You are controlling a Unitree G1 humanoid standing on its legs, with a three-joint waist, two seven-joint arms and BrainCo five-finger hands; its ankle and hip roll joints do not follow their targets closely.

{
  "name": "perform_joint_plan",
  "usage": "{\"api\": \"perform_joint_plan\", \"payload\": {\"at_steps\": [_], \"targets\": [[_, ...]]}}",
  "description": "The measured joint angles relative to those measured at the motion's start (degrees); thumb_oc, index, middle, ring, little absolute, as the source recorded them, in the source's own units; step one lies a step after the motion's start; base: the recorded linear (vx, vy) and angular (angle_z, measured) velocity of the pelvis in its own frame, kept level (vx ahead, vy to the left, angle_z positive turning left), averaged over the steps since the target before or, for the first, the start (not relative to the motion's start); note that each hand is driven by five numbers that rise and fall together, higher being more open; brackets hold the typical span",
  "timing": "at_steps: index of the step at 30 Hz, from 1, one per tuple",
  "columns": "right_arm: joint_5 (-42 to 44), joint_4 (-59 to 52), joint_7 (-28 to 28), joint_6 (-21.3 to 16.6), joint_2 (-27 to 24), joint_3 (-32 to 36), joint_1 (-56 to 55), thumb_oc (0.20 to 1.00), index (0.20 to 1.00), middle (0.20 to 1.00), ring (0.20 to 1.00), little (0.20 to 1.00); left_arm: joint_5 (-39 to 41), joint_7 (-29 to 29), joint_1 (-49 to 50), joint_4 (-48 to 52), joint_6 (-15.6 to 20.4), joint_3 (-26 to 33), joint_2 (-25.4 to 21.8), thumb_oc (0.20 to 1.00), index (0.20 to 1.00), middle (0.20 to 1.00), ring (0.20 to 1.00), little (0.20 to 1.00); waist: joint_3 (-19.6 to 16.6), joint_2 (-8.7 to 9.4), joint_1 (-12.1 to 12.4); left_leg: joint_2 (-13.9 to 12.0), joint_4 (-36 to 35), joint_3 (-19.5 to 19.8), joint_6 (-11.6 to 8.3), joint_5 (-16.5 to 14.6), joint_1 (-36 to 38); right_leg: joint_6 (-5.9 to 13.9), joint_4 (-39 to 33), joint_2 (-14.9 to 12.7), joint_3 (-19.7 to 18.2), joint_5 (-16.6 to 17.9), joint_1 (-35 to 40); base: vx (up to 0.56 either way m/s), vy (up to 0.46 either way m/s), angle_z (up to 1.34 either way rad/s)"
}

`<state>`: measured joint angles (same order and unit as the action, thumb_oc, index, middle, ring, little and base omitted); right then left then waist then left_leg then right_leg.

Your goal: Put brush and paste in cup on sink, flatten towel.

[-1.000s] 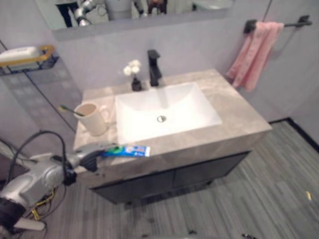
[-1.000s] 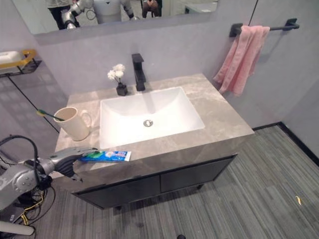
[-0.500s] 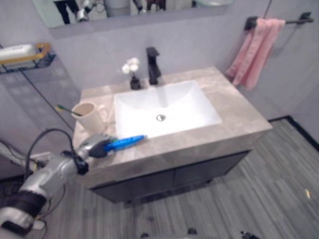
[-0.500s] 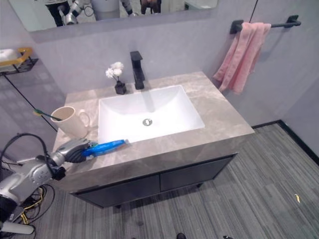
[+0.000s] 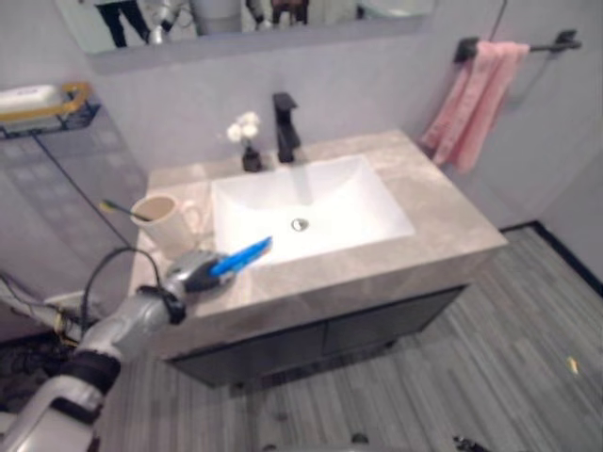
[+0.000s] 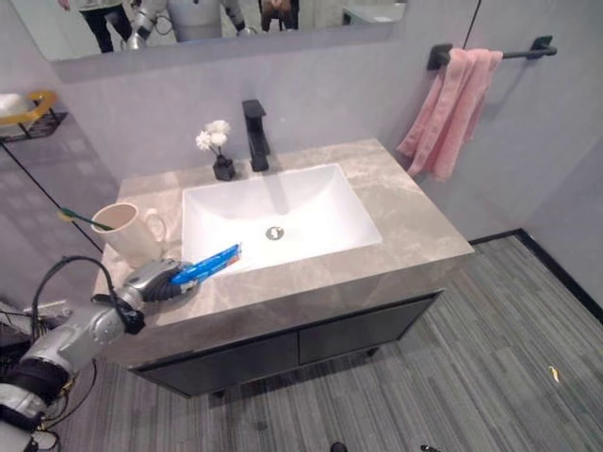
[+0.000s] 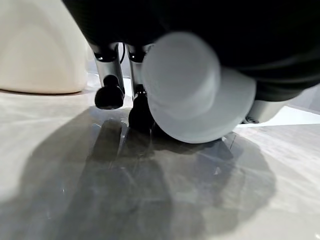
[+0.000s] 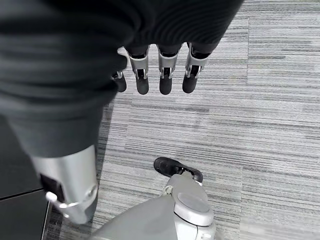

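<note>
I see my left hand (image 6: 160,280) with fingers clenched round the blue toothpaste tube (image 6: 208,265), its long axis pointing toward two o'clock, tilted above the grey marble tabletop (image 6: 311,279); right hand (image 8: 155,75) hangs relaxed.

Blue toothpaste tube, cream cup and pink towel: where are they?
Blue toothpaste tube (image 6: 209,265): right eye view, middle of tube.
Cream ceramic cup (image 6: 124,231): right eye view, cup's side wall.
Pink towel (image 6: 445,113): right eye view, hanging folds.

Countertop (image 6: 396,226) under my hand looks like polished grey marble, kinda glossy. Basin (image 6: 283,202) beside it is smooth white ceramic; the pink towel (image 6: 450,108) is soft cloth.
</note>
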<state>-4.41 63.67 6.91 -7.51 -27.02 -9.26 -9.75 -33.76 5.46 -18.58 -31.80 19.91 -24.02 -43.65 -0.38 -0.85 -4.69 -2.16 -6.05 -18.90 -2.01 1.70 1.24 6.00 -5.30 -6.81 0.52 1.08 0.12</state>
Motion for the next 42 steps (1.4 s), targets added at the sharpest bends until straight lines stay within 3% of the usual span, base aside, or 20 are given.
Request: {"api": "perform_joint_plan", "payload": {"at_steps": [6,11,17,24,31,42], "targets": [[2.35,0.34,-1.07,-0.16,0.06,0.25,-0.23,1.000,1.000,1.000,1.000,1.000,-0.33,0.61,1.52,0.91,-1.43,0.04,0.11,0.200,0.200,0.200,0.200,0.200,-0.15,0.16,-0.17,-0.06,-0.01,0.00,-0.02,-0.04,1.02,0.01,-0.01,0.02,0.05,-0.03,1.08,0.00,0.000,0.00],[4.93,-0.01,-2.06,-0.30,0.64,3.95,0.20,1.000,1.000,1.000,1.000,1.000,-2.12,1.02,7.36,10.29,-3.06,4.59,-1.37,0.200,0.200,0.200,0.200,0.200,0.02,0.69,-0.21,-0.13,0.05,0.56,0.02,0.03,1.22,-0.01,-0.01,0.04,0.60,-0.02,1.55,-0.05,-0.029,0.05],[10.10,-3.50,-3.68,-0.75,0.60,8.84,1.25,1.000,1.000,1.000,1.000,1.000,-2.09,1.65,11.39,16.93,-3.33,8.58,-1.87,0.200,0.200,0.200,0.200,0.200,0.90,2.72,-0.10,-0.14,0.17,0.71,0.03,0.03,1.75,-0.07,-0.02,0.01,0.78,-0.10,2.16,-0.06,-0.021,0.02],[11.09,-29.40,-6.90,-1.16,-0.56,14.20,-2.26,1.000,1.000,1.000,1.000,1.000,-1.95,3.45,16.83,20.25,-2.89,13.55,0.14,0.200,0.200,0.200,0.200,0.200,1.14,2.39,-0.97,-0.14,0.19,0.71,0.06,0.03,2.47,-0.07,-0.02,0.05,0.76,-0.09,2.93,-0.04,-0.002,0.00],[6.56,-45.78,-12.70,-1.00,-0.62,21.50,-2.65,1.000,1.000,1.000,1.000,1.000,-1.46,8.66,17.30,27.23,-2.84,22.16,2.38,0.200,0.200,0.200,0.200,0.200,0.88,2.32,-1.27,-0.11,0.03,0.68,0.06,0.02,3.08,-0.08,-0.01,0.02,0.69,-0.13,3.46,-0.04,0.012,0.00],[4.84,-57.37,-14.36,-2.77,-0.62,22.30,-1.16,1.000,1.000,1.000,1.000,1.000,0.81,13.40,16.72,34.61,-2.70,24.64,5.66,0.200,0.200,0.200,0.200,0.200,0.47,2.15,-1.43,-0.08,0.26,0.69,0.07,0.02,3.55,-0.08,-0.01,0.01,0.69,-0.11,3.92,-0.01,0.001,0.00]]}}
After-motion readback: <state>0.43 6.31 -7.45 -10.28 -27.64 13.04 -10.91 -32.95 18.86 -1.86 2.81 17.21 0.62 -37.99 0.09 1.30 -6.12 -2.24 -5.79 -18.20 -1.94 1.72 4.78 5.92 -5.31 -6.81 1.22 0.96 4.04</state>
